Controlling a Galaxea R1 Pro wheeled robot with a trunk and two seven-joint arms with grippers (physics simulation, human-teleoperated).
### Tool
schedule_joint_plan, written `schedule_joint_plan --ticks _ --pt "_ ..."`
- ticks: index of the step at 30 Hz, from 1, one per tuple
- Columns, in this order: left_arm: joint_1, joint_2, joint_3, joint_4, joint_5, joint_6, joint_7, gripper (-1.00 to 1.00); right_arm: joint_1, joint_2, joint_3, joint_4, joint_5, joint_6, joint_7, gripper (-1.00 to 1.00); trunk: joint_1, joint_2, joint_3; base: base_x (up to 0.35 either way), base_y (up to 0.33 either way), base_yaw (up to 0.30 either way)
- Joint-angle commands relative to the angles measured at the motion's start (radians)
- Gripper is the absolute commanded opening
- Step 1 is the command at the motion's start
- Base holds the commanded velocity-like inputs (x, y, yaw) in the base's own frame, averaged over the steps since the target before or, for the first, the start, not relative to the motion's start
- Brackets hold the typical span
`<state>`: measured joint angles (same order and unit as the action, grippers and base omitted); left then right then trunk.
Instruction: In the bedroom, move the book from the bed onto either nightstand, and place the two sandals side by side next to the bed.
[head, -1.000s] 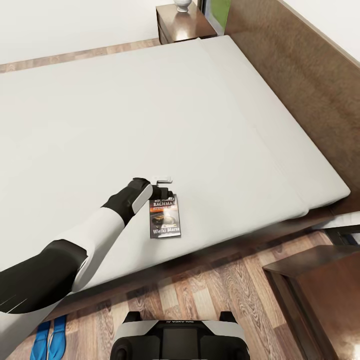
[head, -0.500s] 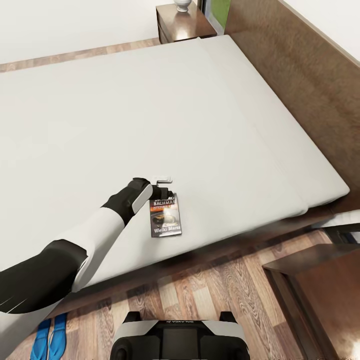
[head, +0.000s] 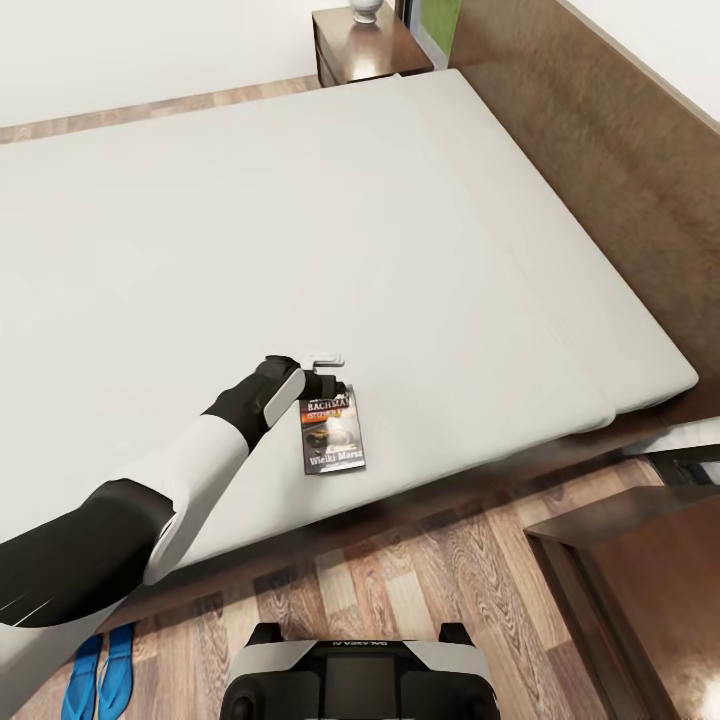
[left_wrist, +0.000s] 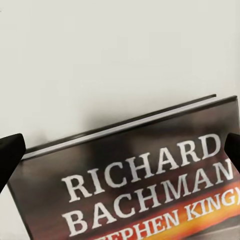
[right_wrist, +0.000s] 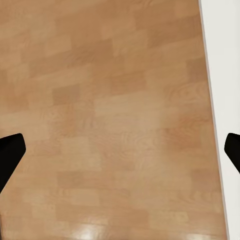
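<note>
- Now the left gripper (head: 328, 383) hangs at the book's (head: 332, 436) top edge, jaws spread wide, gripping nothing.
- Book flat on the bed (head: 300, 220).
- Right gripper (right_wrist: 120, 150): wide open over floor.

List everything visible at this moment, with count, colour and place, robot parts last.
Thin dark paperback book with orange band: one, on the mattress near its front edge, by the left pincer.
Low platform bed with pale-grey mattress: one, brown wooden headboard at right.
Dark reddish-brown wooden nightstand: one, beyond the bed's far corner, a white rounded object on top.
Second dark wooden cabinet: one, lower right, cut off by the frame.
Bright blue flat sandals: two, side by side on the wood-plank floor, lower left.
Left pincer: one, black fingers open, either side of the book's top edge.
Right pincer: one, open over bare floor.
Robot base: black and white, bottom centre.
</note>
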<state>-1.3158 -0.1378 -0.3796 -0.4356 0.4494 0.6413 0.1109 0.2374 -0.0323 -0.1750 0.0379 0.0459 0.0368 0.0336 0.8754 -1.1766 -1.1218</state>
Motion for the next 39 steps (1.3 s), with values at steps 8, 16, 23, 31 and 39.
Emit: schedule_joint_plan --ticks 8,16,23,31,39 --pt "0.000 0.001 -0.007 -0.002 0.011 0.003 0.009 1.00 0.000 0.000 -0.008 -0.001 0.005 0.003 0.003 1.00 0.000 0.000 0.000 -0.014 0.000 0.000" --pt "0.000 0.001 -0.007 -0.002 0.011 0.003 0.009 1.00 0.000 0.000 -0.008 -0.001 0.005 0.003 0.003 1.00 0.000 0.000 0.000 -0.064 0.000 0.000" --pt "0.000 0.001 -0.008 -0.002 0.011 0.003 0.008 1.00 0.000 0.000 -0.008 -0.001 0.005 0.003 0.003 1.00 0.000 0.000 0.000 -0.022 0.000 0.000" --pt "0.000 0.001 -0.007 -0.002 0.010 0.003 0.007 1.00 0.000 0.000 -0.008 -0.001 0.005 0.003 0.003 1.00 0.000 0.000 0.000 -0.065 0.000 0.000" --pt "0.000 0.001 -0.008 -0.002 0.010 0.003 0.007 1.00 0.000 0.000 -0.008 -0.001 0.005 0.003 0.003 1.00 0.000 0.000 0.000 -0.033 0.000 0.000"
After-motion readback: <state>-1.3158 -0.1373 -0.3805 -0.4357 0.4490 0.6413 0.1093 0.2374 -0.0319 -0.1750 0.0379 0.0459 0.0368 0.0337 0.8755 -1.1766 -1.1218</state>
